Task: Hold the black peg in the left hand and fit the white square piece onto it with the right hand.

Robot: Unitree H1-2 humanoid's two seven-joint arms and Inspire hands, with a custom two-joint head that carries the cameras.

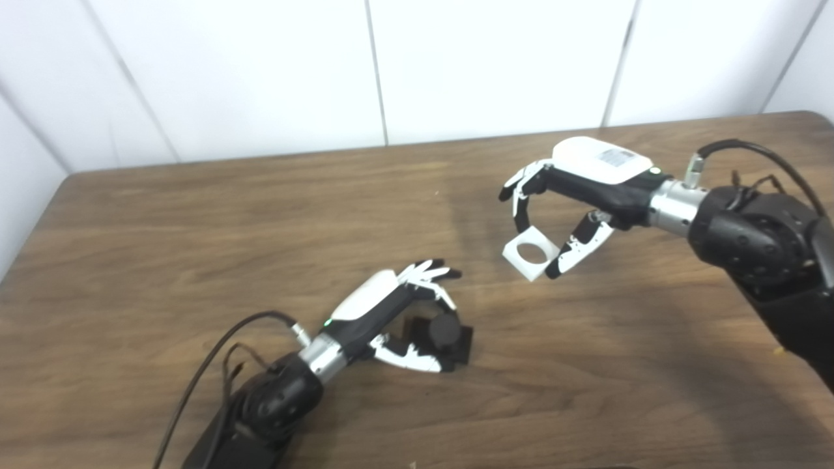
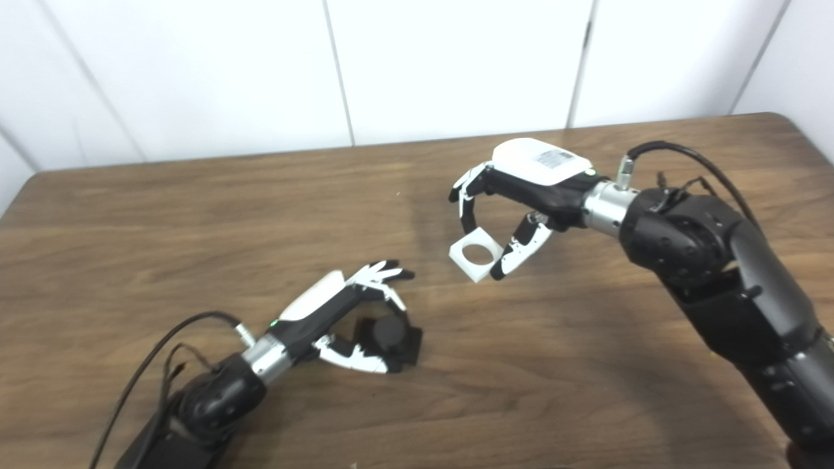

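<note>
Over the wooden surface [image 1: 195, 247], the left hand [image 1: 397, 319] curls its fingers around the black peg [image 1: 446, 335] while the right hand [image 1: 573, 195] pinches the white square piece [image 1: 529, 253], well apart.

Worktop [image 1: 195, 260]: brown wood grain, smooth, low sheen. White square piece [image 1: 531, 253]: matt white plastic. Black peg [image 1: 445, 331]: matt black, plastic by its look. Right hand [image 1: 573, 195]: glossy white shell over black plastic. Wall panels [image 1: 260, 65], upper frame: smooth white.
</note>
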